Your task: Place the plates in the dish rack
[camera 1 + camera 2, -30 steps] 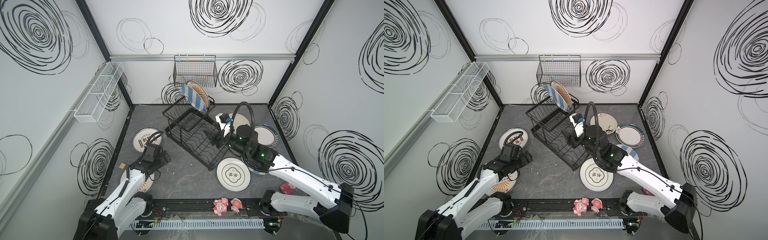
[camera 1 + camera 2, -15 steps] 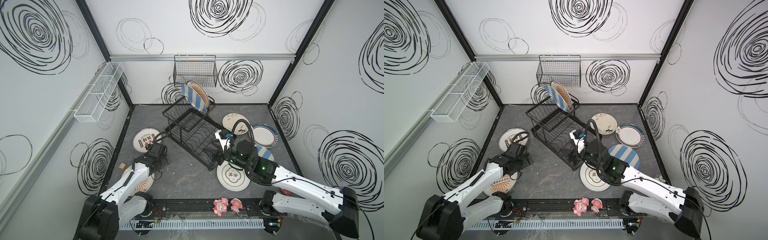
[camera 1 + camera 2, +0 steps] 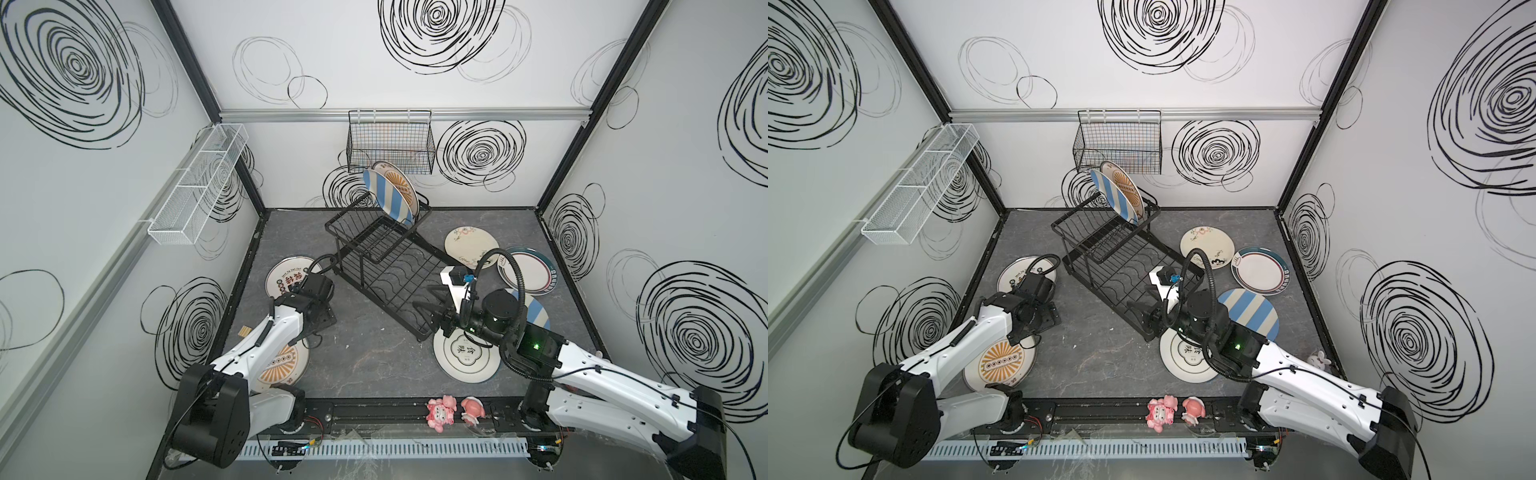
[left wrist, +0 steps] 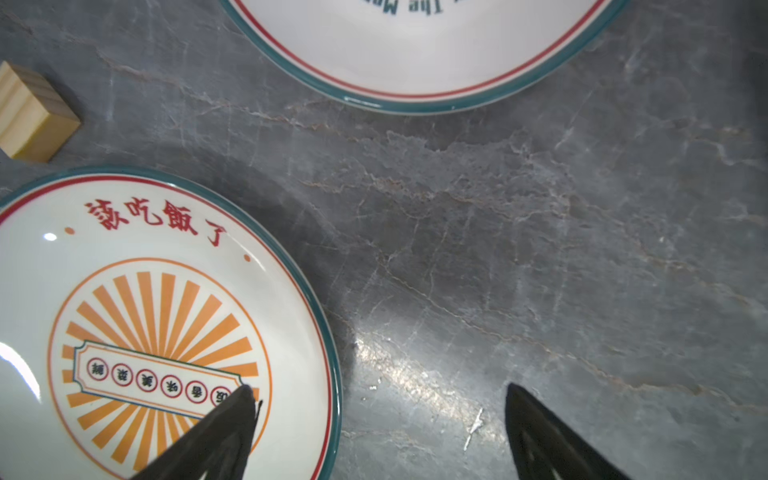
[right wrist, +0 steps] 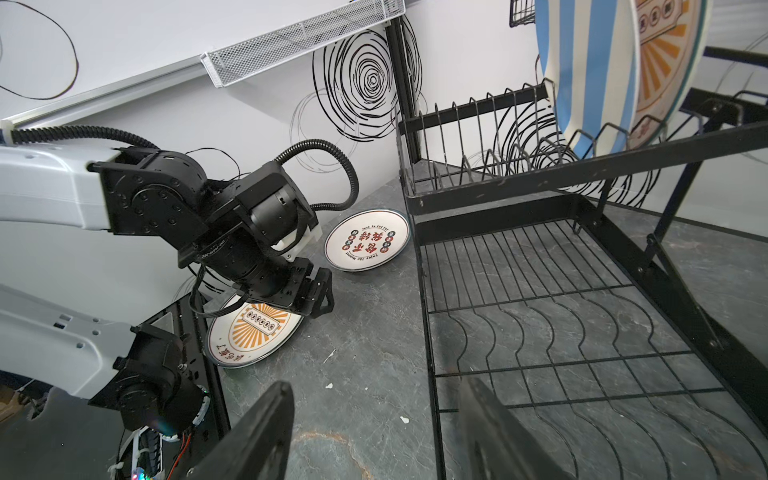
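Your right gripper point(image 5: 376, 386) has its jaws apart and holds nothing. It sits at the near corner of the rack point(image 3: 386, 266). In the wrist view one finger hangs over the floor point(image 5: 365, 332) and the other over the wavy lower tray, with the tray's edge rail running between them. You cannot tell from here whether either finger touches the wire.

Your left gripper point(image 4: 378, 390) is spread wide too and empty, low over the floor. One fingertip is above the floor sunburst plate point(image 4: 124, 311), the other above bare stone, so that plate's rim lies between them. A wood block point(image 4: 33, 112) lies near that rim.

Two plates stand on edge in the rack's upper basket — the racked striped plate point(image 3: 388, 199) in front, the racked sunburst plate point(image 3: 401, 187) close behind it. The lower tray holds none.

Six plates lie flat on the floor:
- Left of the rack is the lettered plate point(image 3: 286, 276).
- The floor sunburst plate is nearer you, partly under the left arm.
- Right of the rack, farthest back, is the drawings plate point(image 3: 1204, 247).
- The teal-rim plate point(image 3: 1260, 270) is just beside it.
- The floor striped plate point(image 3: 1254, 316) comes next.
- The medallion plate point(image 3: 1187, 361) is just off the rack's near corner, partly under the right arm.
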You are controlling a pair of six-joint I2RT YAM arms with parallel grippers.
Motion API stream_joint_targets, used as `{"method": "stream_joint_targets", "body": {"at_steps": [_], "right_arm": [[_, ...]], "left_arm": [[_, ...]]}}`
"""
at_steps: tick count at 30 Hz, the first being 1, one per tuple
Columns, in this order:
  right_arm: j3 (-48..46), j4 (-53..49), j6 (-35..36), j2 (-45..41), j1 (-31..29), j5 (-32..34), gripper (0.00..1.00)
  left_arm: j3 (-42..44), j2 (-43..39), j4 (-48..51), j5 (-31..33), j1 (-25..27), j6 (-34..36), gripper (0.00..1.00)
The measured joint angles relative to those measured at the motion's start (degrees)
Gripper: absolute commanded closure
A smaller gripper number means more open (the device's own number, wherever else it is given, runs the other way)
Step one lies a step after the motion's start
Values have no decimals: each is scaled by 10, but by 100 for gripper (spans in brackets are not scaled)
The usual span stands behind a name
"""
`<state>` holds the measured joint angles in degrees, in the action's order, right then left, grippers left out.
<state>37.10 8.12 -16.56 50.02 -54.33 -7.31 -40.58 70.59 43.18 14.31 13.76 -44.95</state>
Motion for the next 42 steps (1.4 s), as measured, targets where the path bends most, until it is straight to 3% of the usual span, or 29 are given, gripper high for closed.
{"method": "stream_joint_targets", "body": {"at_steps": [9,19,37,40,42], "right_arm": [[-11,4,-7,-4,0,0,32],[-24,17,-17,15,0,-6,32],[-24,14,-27,97,4,-40,29],[-24,18,-55,111,4,-49,30],[-24,30,-89,127,-1,-52,29]], "left_arm": [[42,30,-45,-51,8,-8,4],[72,17,-81,-63,42,-20,4],[80,14,-248,-107,254,-133,4],[57,3,-226,-91,247,-122,4],[48,-30,-221,-78,209,-100,4]]}}
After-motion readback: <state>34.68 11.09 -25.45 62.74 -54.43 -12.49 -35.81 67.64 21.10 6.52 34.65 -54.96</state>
